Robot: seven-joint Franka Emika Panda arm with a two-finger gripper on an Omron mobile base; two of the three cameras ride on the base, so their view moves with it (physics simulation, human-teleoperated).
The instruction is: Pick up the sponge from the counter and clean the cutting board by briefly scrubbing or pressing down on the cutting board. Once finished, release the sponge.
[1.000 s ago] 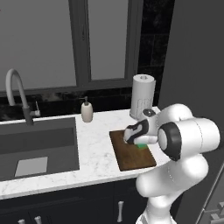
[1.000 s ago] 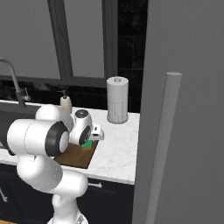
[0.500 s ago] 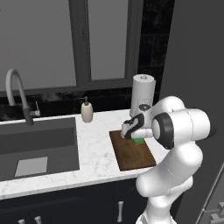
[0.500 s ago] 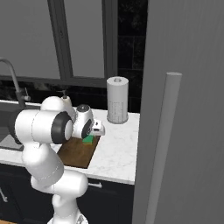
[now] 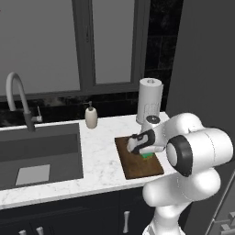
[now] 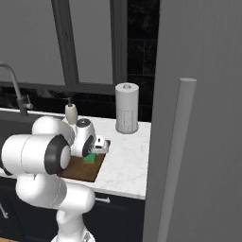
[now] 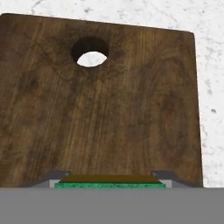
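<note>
No text, label, brand, number or sign can be read on anything shown.

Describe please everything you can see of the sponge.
The sponge is a small green block with a yellowish-brown layer on it, seen edge-on in the hand view. It sits on the dark wooden cutting board, toward its right edge. The gripper is shut on it, one finger at each end. The hand hides most of it.
</note>
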